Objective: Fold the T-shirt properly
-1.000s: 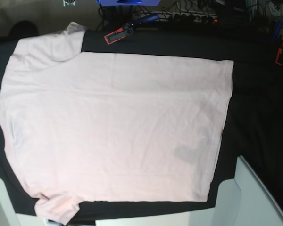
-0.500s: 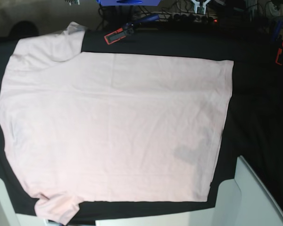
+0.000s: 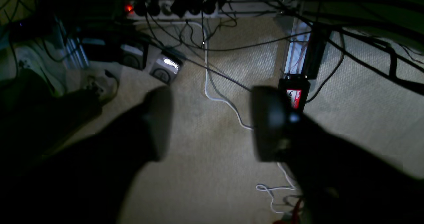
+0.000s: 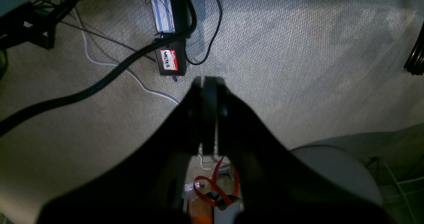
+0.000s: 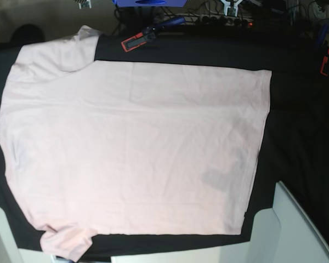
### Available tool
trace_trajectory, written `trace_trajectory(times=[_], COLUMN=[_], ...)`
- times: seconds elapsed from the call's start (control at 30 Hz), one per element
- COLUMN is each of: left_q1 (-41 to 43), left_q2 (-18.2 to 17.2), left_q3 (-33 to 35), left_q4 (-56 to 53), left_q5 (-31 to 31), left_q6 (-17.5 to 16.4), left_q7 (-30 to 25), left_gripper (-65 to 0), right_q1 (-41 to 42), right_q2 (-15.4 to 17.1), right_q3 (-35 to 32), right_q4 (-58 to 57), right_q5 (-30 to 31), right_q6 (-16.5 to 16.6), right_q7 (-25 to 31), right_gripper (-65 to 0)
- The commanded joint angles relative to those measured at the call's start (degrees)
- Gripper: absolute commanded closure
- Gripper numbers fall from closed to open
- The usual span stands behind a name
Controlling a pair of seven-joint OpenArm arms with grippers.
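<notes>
The pale pink T-shirt (image 5: 131, 148) lies spread flat on the black table (image 5: 301, 126), neck end at the left, hem at the right. Its greyish patch (image 5: 215, 178) sits near the hem. One sleeve (image 5: 71, 52) lies at the back left, the other (image 5: 66, 242) at the front left. Both grippers are beyond the table's back edge, apart from the shirt. My left gripper (image 3: 212, 124) is open and empty over the carpet; its tip shows in the base view (image 5: 230, 6). My right gripper (image 4: 208, 88) is shut on nothing; its tip shows in the base view (image 5: 82, 3).
A red-and-black tool (image 5: 137, 40) lies at the table's back edge and a red clip (image 5: 324, 63) at the far right. White panels (image 5: 296, 230) stand at the front corners. Behind the table the floor holds cables, a power strip (image 3: 185, 7) and a labelled black box (image 4: 170, 60).
The left gripper's tip has come into the base view at the top edge. The T-shirt has not moved.
</notes>
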Motion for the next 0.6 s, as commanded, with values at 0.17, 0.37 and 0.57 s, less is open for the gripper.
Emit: trace_trajectory(times=[0.17, 0.37, 0.57], left_q1=[0.4, 0.1, 0.1], left_q2=[-0.3, -0.3, 0.4], left_q3=[0.0, -0.2, 0.0], left_q4=[0.1, 0.1, 0.1], left_q5=[0.2, -0.2, 0.1], left_q6=[-0.2, -0.1, -0.1], left_q7=[-0.2, -0.6, -0.4], left_gripper=[-16.6, -15.3, -28.6], right_q1=[0.0, 0.0, 0.0], right_q2=[0.1, 0.1, 0.1], right_q3=[0.0, -0.1, -0.1], right_q4=[-0.1, -0.1, -0.1], right_q5=[0.1, 0.1, 0.1], right_q6=[-0.1, -0.1, -0.1], right_q7=[0.1, 0.1, 0.1], right_gripper=[-1.0, -1.0, -1.0])
